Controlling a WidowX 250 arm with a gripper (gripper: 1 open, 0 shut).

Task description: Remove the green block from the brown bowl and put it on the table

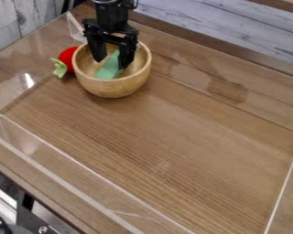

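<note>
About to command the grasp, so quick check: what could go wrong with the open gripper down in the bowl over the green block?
1. The green block leans on the brown bowl's inner wall; the closing gripper may pinch only an edge and slip.
2. The fingers sit close to the rim, so they might drag the bowl.
3. The red object touches the bowl and could be shoved.

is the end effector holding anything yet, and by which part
Nothing is held: the end effector is open, fingers straddling the green block inside the brown bowl.
</note>
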